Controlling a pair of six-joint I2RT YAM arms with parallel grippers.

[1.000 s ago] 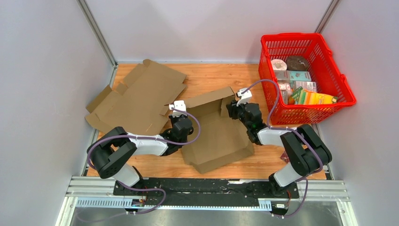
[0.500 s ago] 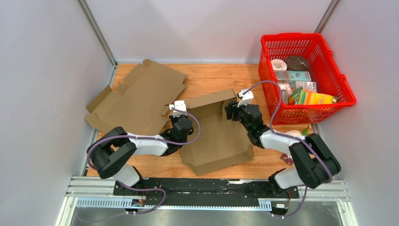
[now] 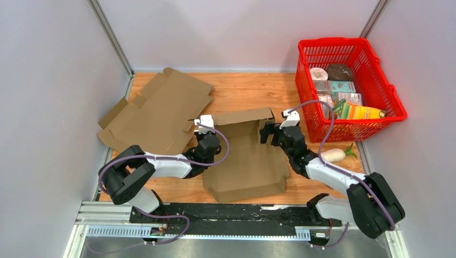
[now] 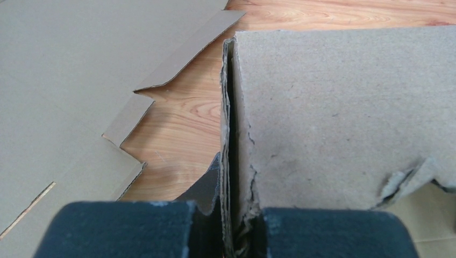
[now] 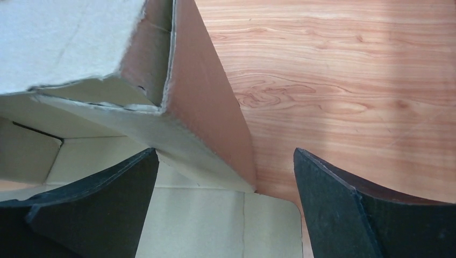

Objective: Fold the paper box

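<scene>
Top external view: the box [image 3: 244,158], a half-formed cardboard tray, sits on the table [image 3: 236,88] in the middle of the workspace, just ahead of the two arms, with its far wall standing up and its near part lying low. The left gripper [image 3: 206,142] is at the box's far left corner, the right gripper [image 3: 268,132] at its far right corner. A flat cardboard sheet [image 3: 156,110] lies to the left, its edge close to the box. A red basket [image 3: 395,105] of groceries stands at the far right, well apart from the box, and a white vegetable [image 3: 332,155] lies on the table near the right arm. Left wrist view: the fingers [image 4: 118,228] are nearly closed and pinch a doubled, ragged-edged wall of the box [image 4: 344,107] between them, the wall running straight away from the camera. The sheet [image 4: 64,70] fills the left of the view, with bare table [image 4: 177,123] between it and the box. Right wrist view: the right gripper [image 5: 226,156] stands wide open and holds nothing. The upright corner of the box [image 5: 80,43] reaches into the gap between the fingers [image 5: 91,199], closer to the one on the left of the view. I cannot tell whether that finger touches the cardboard. The other finger is over bare table [image 5: 349,80], apart from the box. The box floor shows below the corner.
</scene>
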